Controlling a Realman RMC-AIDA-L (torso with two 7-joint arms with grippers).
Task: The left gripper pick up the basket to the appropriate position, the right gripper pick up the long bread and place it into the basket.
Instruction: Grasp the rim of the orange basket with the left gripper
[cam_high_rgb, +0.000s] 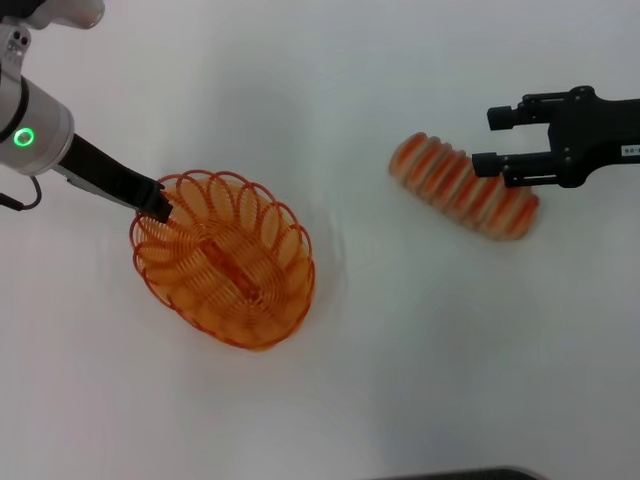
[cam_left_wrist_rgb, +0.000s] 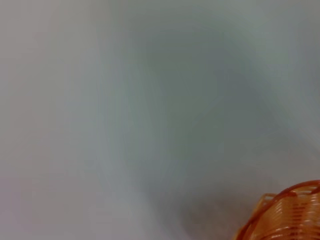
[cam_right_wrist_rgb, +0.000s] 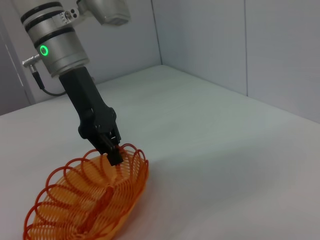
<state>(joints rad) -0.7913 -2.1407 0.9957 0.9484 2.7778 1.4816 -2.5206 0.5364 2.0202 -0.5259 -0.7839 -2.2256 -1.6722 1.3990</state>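
**Mia:** Where is the long tan bread with the orange-red stripes (cam_high_rgb: 464, 186)?

**Tom:** It lies on the white table (cam_high_rgb: 420, 360), on the robot's right side. Its long way runs slanted, from the far end nearer the middle of the table to the near end out on the right.

**Mia:** Which claw is closer to it?

**Tom:** The black two-fingered right gripper (cam_high_rgb: 485, 140) is. Its fingers point in toward the middle of the table. They are spread apart, and nothing is between them. The nearer finger shows over the bread from the head view. The farther finger is past the bread's far edge. So the bread lies just to the near side of the gap, and the claw must shift that way and drop down to take it across its narrow side.

**Mia:** Is the finger touching the bread?

**Tom:** It may be, or it may hang above it. The view from above does not show that.

**Mia:** And the oval orange wire basket with the looped rim (cam_high_rgb: 225, 262)?

**Tom:** It is on the robot's left side, well apart from the bread. Nothing is inside it. The black left gripper (cam_right_wrist_rgb: 114, 154) is at the basket's far rim, and its fingers look pressed together on the wire loops there.
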